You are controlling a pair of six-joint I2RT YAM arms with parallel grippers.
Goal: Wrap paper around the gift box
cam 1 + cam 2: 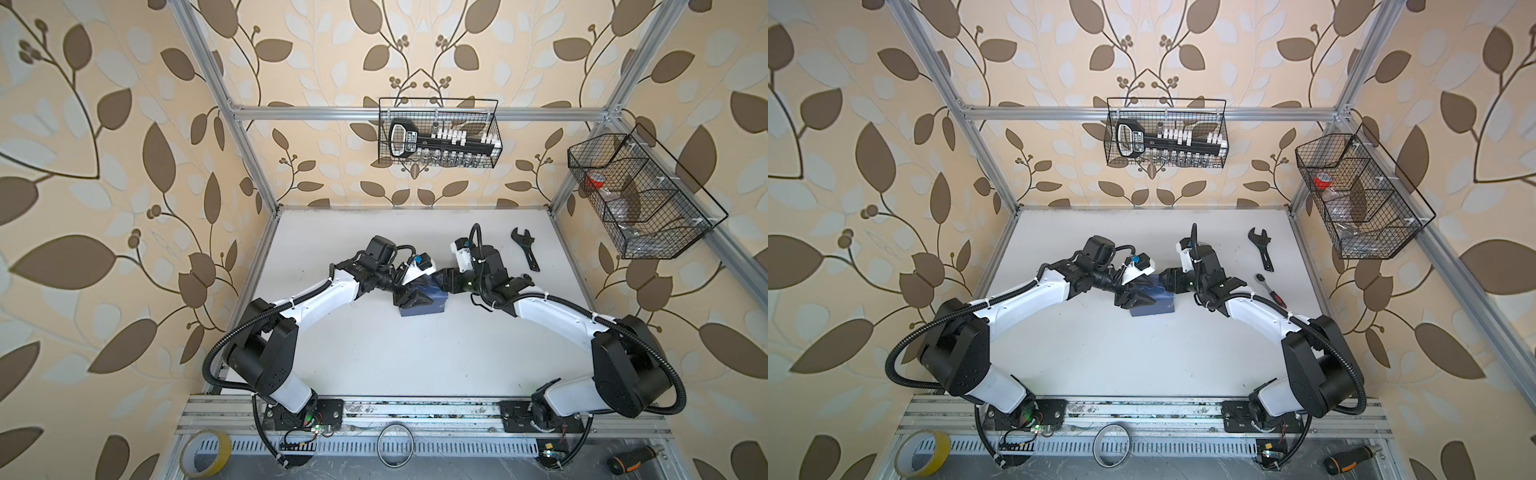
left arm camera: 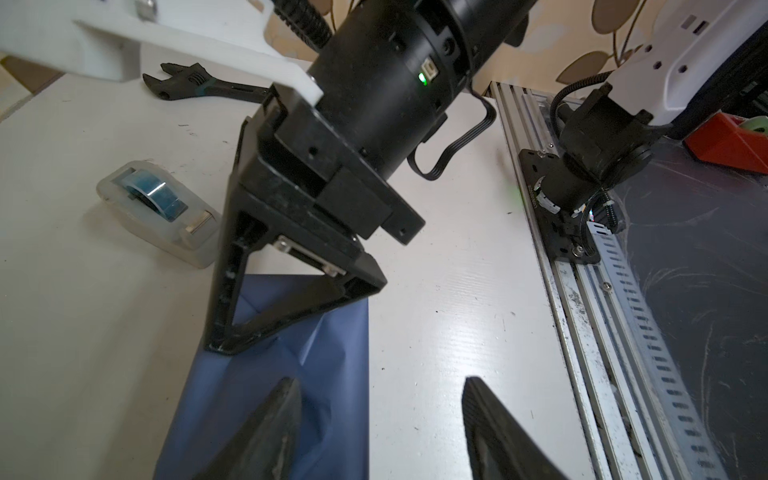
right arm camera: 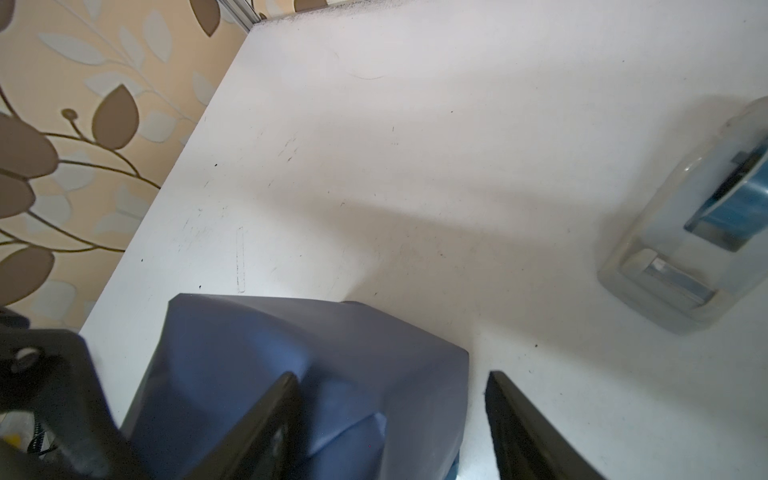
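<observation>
**A:** Where is the box?

**B:** You can't see the box itself. It sits under the paper (image 1: 434, 300), the dark blue lump in the middle of the table (image 1: 374, 357). In both top views the paper covers every side that shows.

**A:** And the grippers?

**B:** Your left gripper (image 2: 380, 380) hangs just over the lump with its jaws apart. It holds nothing. Your right gripper (image 3: 390, 374) comes in from the other side. Its jaws are apart too, and it holds nothing. One of its fingers (image 2: 224, 299) looks like it rests on top of the paper. The other finger hangs past the edge, over bare table.

**A:** Why put a finger there?

**B:** I think it pins the folds down. Thin paper likes to pop back open. Your left gripper is close by, so it can help fast.

**A:** Is the job nearly done?

**B:** I'd say so. The top is creased and a bit crumpled. I can't tell if any tape is on it. The tape holder (image 2: 162, 212) stands near the lump, not touching it, so you can get a strip when you want one.

**A:** What should you watch for?

**B:** If you lift that finger, a flap may spring up. The box looks light, so a push from the side may slide it. Press straight down, and go slow.
</observation>
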